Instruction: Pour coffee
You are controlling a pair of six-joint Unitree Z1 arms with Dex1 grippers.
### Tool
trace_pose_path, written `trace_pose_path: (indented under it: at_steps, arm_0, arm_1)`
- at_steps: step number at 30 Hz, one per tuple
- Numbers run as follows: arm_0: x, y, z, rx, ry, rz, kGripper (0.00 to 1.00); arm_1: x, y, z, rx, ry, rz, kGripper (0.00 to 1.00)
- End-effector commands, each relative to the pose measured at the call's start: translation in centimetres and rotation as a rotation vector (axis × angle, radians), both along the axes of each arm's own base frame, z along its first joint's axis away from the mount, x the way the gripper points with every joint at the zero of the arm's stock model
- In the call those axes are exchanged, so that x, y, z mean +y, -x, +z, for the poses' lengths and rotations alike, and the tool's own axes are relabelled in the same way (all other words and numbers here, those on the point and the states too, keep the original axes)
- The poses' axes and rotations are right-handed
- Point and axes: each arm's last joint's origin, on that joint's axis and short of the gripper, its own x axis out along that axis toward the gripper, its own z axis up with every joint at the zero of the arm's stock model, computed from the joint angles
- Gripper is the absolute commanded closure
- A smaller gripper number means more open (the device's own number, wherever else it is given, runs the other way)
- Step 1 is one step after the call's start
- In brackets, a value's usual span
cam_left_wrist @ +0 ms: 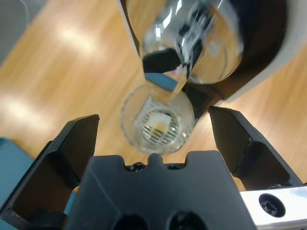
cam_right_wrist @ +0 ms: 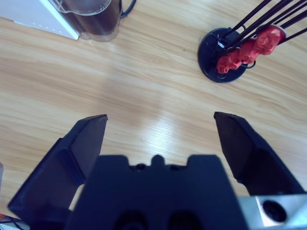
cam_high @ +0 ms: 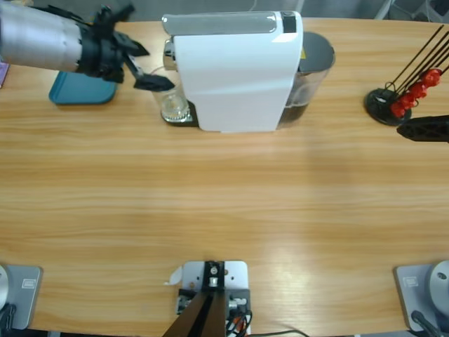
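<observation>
I'm seeing one white coffee machine (cam_high: 235, 74) standing on the table (cam_high: 224, 203), one clear glass (cam_high: 175, 105) sitting under its spout, coffee not discernible in it. My left gripper (cam_high: 144, 67) is hovering spread wide above it; my right gripper (cam_right_wrist: 160, 139) is gaping, empty, near four red pods (cam_right_wrist: 244, 50)

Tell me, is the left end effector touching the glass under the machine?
Apart. The left wrist view shows table between the open left end effector and the glass.
</observation>
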Motion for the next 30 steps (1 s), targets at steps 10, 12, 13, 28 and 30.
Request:
trace_pose_path:
  at_steps: [10, 12, 13, 28, 30]
  arm_0:
    - [7.3, 9.3, 3.7, 0.283, 0.150, 0.528, 0.012]
    - [8.2, 10.9, 4.1, 0.287, 0.163, 0.543, 0.009]
    - [8.6, 11.6, 4.3, 0.289, 0.159, 0.547, 0.011]
    - [10.2, 14.0, 1.5, 0.393, -0.013, 0.591, 0.023]
    - [10.2, 13.9, 1.5, 0.402, -0.007, 0.601, 0.023]
  arm_1:
    - [2.9, -11.0, 7.3, 0.194, -0.220, -0.038, 0.037]
    - [3.4, -12.4, 8.1, 0.170, -0.210, -0.024, 0.171]
    - [3.7, -13.2, 8.4, 0.167, -0.203, -0.017, 0.208]
    - [12.5, -21.5, 9.3, 0.134, -0.176, 0.098, 1.000]
    - [12.9, -21.3, 9.3, 0.142, -0.171, 0.108, 1.000]
